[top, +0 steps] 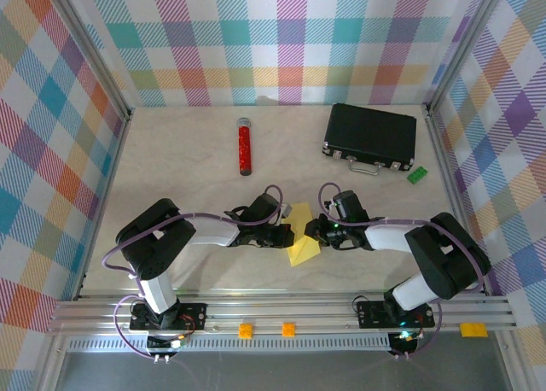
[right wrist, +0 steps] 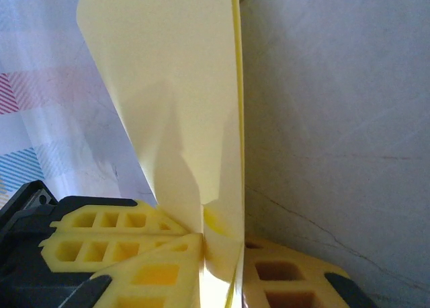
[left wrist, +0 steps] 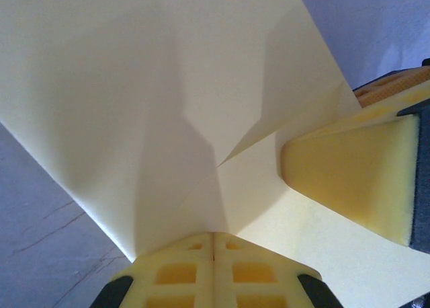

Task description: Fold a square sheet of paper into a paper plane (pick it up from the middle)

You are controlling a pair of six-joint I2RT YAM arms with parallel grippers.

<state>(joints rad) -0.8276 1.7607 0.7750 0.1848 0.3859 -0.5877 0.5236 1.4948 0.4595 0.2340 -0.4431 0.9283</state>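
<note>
Pinching the paper (top: 303,253) above the table (top: 188,195) near its front middle, the left gripper (top: 287,236) is clamped tight on it, and the right gripper (top: 313,232) is closing on its folded edge. Keep both grippers level and crease slowly.

No text, label, brand, number or sign can be read anywhere; the yellow paper (left wrist: 134,86) is plain.
</note>
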